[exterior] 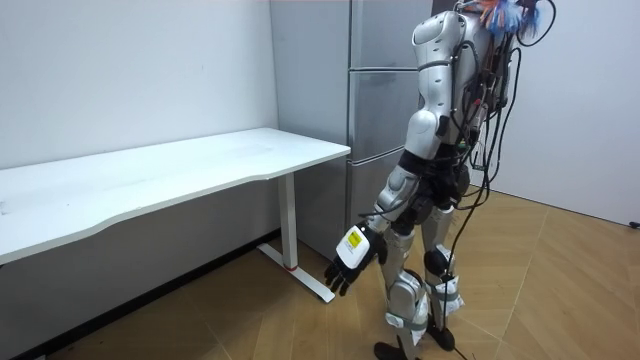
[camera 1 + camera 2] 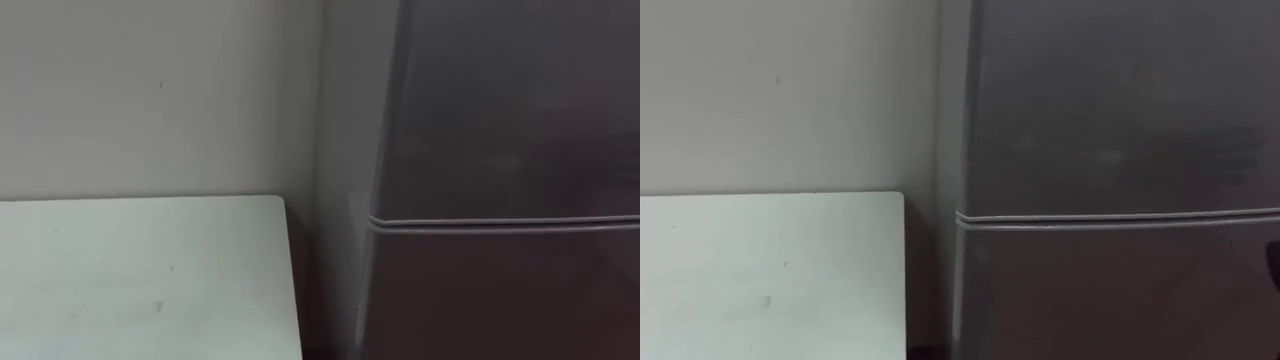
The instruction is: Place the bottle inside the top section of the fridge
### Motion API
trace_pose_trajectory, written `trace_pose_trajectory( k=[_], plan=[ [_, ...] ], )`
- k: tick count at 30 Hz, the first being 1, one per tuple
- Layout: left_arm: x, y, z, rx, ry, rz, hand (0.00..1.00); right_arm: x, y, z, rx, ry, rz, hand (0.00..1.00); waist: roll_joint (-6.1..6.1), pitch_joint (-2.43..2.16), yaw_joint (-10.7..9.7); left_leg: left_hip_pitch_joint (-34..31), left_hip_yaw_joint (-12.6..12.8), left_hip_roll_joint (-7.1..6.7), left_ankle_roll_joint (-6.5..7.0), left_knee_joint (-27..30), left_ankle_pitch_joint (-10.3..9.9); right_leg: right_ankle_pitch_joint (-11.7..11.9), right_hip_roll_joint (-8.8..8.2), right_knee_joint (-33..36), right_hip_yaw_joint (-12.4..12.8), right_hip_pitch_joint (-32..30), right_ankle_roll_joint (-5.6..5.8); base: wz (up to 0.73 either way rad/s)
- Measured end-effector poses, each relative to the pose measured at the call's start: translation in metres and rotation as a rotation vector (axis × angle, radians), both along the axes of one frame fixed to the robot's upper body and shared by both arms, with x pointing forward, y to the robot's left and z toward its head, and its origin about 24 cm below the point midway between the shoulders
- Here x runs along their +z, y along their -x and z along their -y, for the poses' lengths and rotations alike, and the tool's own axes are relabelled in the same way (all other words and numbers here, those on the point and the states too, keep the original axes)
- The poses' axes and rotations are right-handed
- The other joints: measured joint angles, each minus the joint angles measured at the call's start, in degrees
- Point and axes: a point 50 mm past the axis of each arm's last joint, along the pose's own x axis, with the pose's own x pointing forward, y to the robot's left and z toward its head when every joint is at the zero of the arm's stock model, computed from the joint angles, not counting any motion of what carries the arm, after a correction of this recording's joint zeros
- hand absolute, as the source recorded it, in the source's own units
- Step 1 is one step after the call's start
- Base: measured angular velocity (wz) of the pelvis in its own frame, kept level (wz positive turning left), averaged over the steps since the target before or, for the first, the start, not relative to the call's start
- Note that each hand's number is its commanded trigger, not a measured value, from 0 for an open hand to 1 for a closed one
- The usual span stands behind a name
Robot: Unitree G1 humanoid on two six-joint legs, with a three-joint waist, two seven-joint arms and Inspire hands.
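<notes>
I stand close in front of the grey fridge [image 2: 500, 120], facing it. Its upper door [image 2: 1120, 100] and lower door [image 2: 1110, 290] are both closed, with a pale seam [image 2: 500, 221] between them. In the room view my left hand [image 1: 351, 262] hangs low beside my thigh, its fingers relaxed and holding nothing. A small dark shape [image 2: 1273, 265] at the right edge of the right eye view, just below the seam, looks like part of my right hand; too little of it shows to read.
A white table [image 2: 140, 270] stands to my left against the pale wall, its corner close to the fridge's side with a narrow dark gap between them. In the room view the table [image 1: 180, 170] runs long toward the room view's left over a wooden floor.
</notes>
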Motion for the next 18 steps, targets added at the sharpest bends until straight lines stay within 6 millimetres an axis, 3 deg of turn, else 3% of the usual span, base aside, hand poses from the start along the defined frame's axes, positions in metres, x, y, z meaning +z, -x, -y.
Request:
trace_pose_trajectory(
  k=[5, 14, 18],
  plan=[
    [0.002, -0.011, 0.0, -0.008, -0.017, 0.048, 0.0, -0.026, 0.017, 0.007, -0.09, -0.077, -0.091, 0.0, 1.35, -0.04, -0.81, 0.06, 0.36, -0.01, -0.01, -0.23, 0.02, -0.18, -0.02, 0.17, 0.45, -0.34, 0.04, -0.03],
    [0.0, -0.009, 0.007, 0.007, -0.009, 0.045, 0.0, -0.082, 0.044, 0.009, -0.25, -0.269, -0.258, 0.0, -0.24, 0.28, -0.73, -0.21, 0.4, -0.03, -0.02, -0.24, 0.01, -0.57, -0.11, 0.83, 0.79, -1.06, 0.07, -0.01],
    [0.0, -0.009, 0.008, 0.008, -0.008, 0.046, 0.0, -0.099, 0.054, 0.009, -0.291, -0.3, -0.329, 0.0, 0.11, 0.26, -0.77, -0.27, 0.57, -0.06, 0.0, -0.41, -0.02, -0.51, -0.11, 0.14, 0.7, -0.95, 0.11, 0.0]
  ],
)
